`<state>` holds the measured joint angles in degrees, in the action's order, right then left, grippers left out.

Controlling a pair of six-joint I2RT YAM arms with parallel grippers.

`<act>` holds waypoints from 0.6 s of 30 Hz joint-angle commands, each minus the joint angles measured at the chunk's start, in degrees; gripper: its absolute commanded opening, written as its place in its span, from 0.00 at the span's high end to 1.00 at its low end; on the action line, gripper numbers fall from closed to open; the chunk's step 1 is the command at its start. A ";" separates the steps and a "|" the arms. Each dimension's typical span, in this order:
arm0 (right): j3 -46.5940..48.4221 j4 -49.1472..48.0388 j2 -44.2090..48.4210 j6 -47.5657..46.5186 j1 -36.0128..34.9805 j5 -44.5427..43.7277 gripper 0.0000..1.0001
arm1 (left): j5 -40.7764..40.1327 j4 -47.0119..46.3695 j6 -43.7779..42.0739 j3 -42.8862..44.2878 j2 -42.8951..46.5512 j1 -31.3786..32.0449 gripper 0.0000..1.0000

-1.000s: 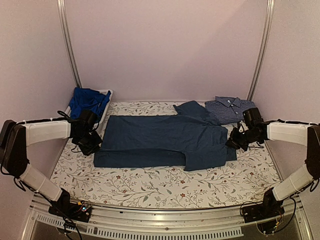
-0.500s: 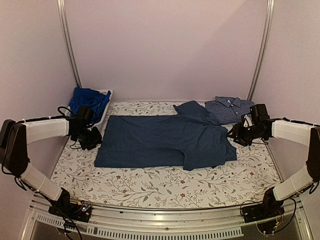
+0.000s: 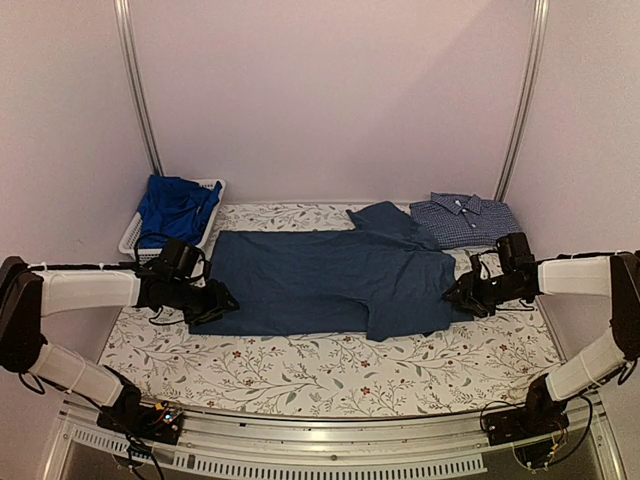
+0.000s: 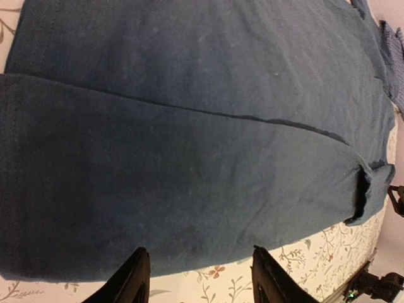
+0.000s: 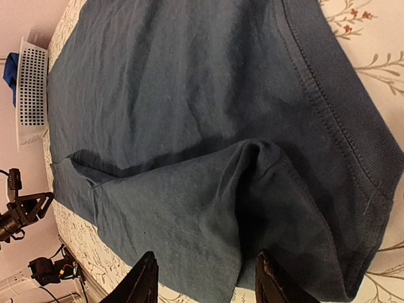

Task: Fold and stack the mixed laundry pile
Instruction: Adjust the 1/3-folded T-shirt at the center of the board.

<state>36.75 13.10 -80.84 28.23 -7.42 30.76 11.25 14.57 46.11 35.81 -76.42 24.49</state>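
Navy T-shirt point(image 3: 330, 280) lies flat across the middle of the desk point(image 3: 330, 375), a fold line running along its length. The left arm stretches in low from the side, its gripper point(image 3: 222, 300) at the shirt's left hem, jaws apart, gripping nothing. The right arm mirrors it, with its gripper point(image 3: 457, 293) spread and empty over the sleeve end. Farther back, a royal-blue garment point(image 3: 175, 208) fills the basket point(image 3: 133, 235) on the left, and a checked shirt point(image 3: 462, 218) sits folded on the right.
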 commanded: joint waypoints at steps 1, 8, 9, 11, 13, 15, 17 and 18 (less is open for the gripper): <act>-2.19 -6.01 -5.57 -0.10 -0.11 3.16 0.50 | 0.66 -4.11 1.14 -1.03 -4.30 -0.01 0.46; -7.57 -8.18 -7.90 1.76 -0.33 2.81 0.51 | -2.64 -0.31 0.65 -2.76 -4.68 -3.14 0.48; -8.74 -8.26 -7.31 2.37 -0.39 2.95 0.51 | -3.07 0.48 0.27 -3.29 -3.86 -3.99 0.48; -11.17 -8.19 -5.42 3.76 -0.76 3.77 0.52 | -3.65 1.63 -1.06 -4.36 -1.71 -6.48 0.49; -13.04 -7.75 -1.19 5.44 -1.68 5.07 0.52 | -3.41 2.03 -2.93 -4.86 0.28 -8.02 0.49; -13.33 -5.81 3.58 6.80 -2.33 5.26 0.51 | -1.28 1.49 -5.43 -3.81 1.62 -7.94 0.48; -11.54 -2.11 7.67 6.89 -2.40 3.96 0.48 | 0.75 0.01 -7.75 -2.27 3.00 -6.37 0.43; -9.91 1.77 9.35 5.84 -2.38 2.08 0.44 | 1.32 -0.79 -8.80 -0.99 3.77 -4.93 0.37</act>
<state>24.67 4.75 -77.54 33.08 -9.21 35.55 9.65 15.59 42.98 31.66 -75.70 16.84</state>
